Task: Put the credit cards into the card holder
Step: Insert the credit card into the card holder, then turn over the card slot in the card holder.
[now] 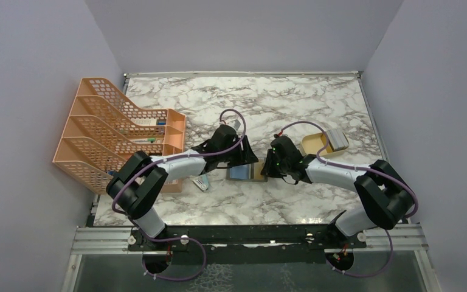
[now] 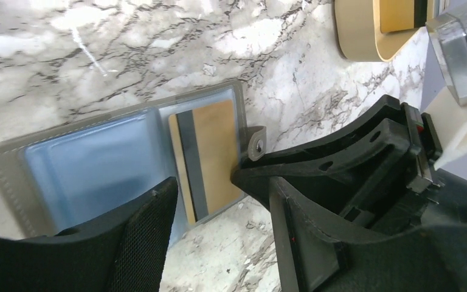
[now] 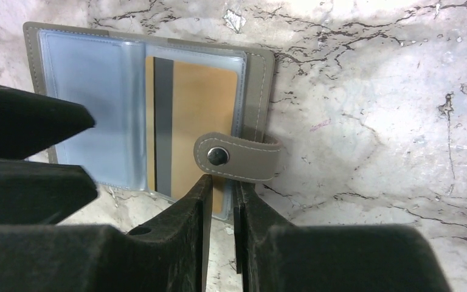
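Between both arms on white marble table (image 3: pixel 371 91), grey folding wallet (image 3: pixel 258 91) lay open, blue pockets up. Tan-gold card with dark stripe (image 3: pixel 200 115) sat inside pocket beside snap tab (image 3: pixel 237 157), near end about level with pocket's edge. Your right gripper (image 3: pixel 222 180): jaws nearly together, tips at that end; pinching or only pushing, could not tell. Your left gripper (image 3: pixel 90 151): jaws spread over other leaf. Card probably light, stiff, slick: push short edge, pin wallet.
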`<state>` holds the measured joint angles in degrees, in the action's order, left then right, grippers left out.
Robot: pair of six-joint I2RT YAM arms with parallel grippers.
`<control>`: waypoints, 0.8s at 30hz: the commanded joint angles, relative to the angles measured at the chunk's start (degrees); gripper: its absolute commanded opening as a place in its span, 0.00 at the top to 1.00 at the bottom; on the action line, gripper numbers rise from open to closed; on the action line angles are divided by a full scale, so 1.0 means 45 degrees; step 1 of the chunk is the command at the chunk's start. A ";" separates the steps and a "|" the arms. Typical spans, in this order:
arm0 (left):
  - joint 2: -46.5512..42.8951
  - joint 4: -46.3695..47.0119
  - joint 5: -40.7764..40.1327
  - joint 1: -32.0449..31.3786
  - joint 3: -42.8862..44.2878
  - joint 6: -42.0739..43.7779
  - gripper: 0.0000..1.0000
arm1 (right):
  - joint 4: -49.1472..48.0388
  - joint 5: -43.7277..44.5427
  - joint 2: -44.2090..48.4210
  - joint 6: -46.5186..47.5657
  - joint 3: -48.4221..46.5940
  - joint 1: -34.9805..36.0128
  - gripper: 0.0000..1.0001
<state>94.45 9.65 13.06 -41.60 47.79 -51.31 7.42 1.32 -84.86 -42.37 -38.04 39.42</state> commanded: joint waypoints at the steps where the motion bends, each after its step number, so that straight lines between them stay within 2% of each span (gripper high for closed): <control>1: -0.0969 -0.1790 -0.1344 0.0242 0.0149 0.1070 0.40 | -0.0332 -0.0237 -0.0318 0.0040 0.0107 0.0073 0.82; 7: -0.1259 -0.2047 -0.1320 0.0662 -0.0384 0.1347 0.35 | -0.0437 -0.0167 -0.0322 0.0059 0.0242 0.0078 0.88; 17: -0.1004 -0.1964 -0.1162 0.0768 -0.0483 0.1566 0.33 | -0.0554 -0.0216 -0.0361 0.0040 0.0311 0.0082 0.88; 24: -0.1469 -0.2478 -0.1837 0.0778 -0.0424 0.1773 0.33 | -0.0521 -0.0199 -0.0400 0.0060 0.0273 0.0085 0.88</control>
<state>90.11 0.34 7.94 -38.26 46.17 -44.80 5.76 0.80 -85.47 -42.30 -37.56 39.42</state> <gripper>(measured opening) 0.667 0.121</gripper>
